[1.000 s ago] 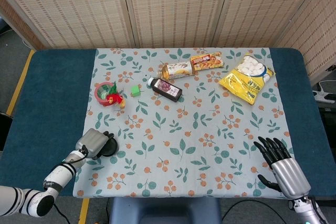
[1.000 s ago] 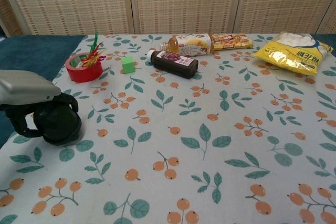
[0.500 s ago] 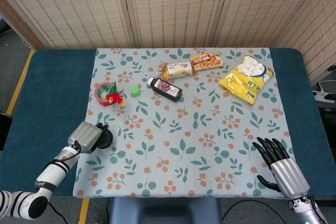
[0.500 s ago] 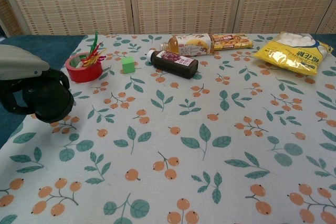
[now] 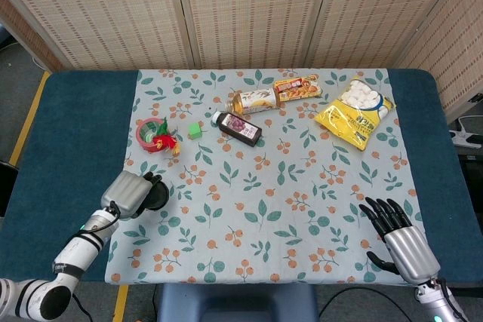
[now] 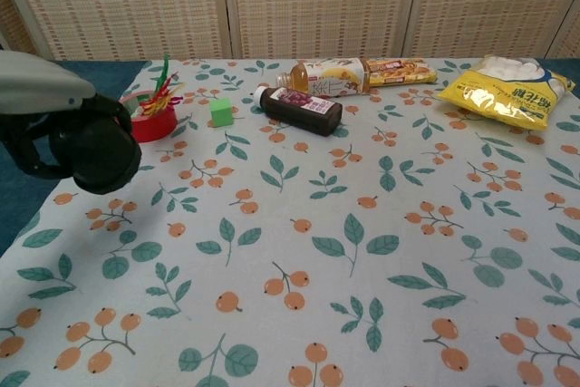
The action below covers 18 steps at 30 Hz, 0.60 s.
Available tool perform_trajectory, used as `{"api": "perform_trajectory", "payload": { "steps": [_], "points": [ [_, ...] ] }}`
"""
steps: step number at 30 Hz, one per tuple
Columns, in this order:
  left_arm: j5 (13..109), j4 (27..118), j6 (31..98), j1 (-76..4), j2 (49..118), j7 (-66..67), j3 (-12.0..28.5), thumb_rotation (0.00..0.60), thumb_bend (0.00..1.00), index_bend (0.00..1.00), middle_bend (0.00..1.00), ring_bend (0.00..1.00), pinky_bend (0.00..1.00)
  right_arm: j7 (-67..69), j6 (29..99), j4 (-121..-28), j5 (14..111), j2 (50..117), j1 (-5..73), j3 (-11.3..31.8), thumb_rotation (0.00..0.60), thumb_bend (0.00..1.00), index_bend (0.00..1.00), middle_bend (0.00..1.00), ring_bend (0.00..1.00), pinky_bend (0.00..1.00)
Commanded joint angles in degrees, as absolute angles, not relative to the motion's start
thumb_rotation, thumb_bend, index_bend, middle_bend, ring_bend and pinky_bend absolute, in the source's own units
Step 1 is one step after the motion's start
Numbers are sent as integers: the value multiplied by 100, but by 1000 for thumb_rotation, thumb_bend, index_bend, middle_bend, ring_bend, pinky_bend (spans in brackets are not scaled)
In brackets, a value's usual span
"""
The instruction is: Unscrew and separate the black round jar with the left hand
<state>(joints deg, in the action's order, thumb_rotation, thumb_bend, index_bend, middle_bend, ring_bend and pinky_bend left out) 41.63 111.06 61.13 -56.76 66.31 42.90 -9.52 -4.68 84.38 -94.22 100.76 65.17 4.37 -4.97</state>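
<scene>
The black round jar (image 6: 101, 153) is off the cloth, gripped in my left hand (image 6: 41, 111) at the near left of the table. In the head view the jar (image 5: 157, 195) shows only as a dark disc past the grey back of that hand (image 5: 128, 194). I cannot tell whether its lid and body are apart. My right hand (image 5: 398, 240) hovers at the near right corner with its black fingers spread and nothing in them; the chest view does not show it.
A red tape roll with coloured sticks (image 6: 149, 111) stands just behind my left hand. A green cube (image 6: 221, 111), a dark bottle (image 6: 301, 107), a lying drink bottle (image 5: 254, 100), a snack bar (image 5: 296, 87) and a yellow snack bag (image 5: 355, 112) lie across the far half of the floral cloth (image 5: 302, 209).
My left hand has lifted the black jar off the cloth and carried it up and slightly toward the middle. The right hand has barely moved.
</scene>
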Motion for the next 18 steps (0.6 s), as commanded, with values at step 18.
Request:
{"api": "perform_trajectory", "payload": {
  "steps": [18],
  "points": [
    [4185,11255,5959,-5515,6681,4354,-551,600,786,785,856,686,921,-341,8544,-9410,10165,6450,404,-536,600,119,0,0,0,0]
  ]
}}
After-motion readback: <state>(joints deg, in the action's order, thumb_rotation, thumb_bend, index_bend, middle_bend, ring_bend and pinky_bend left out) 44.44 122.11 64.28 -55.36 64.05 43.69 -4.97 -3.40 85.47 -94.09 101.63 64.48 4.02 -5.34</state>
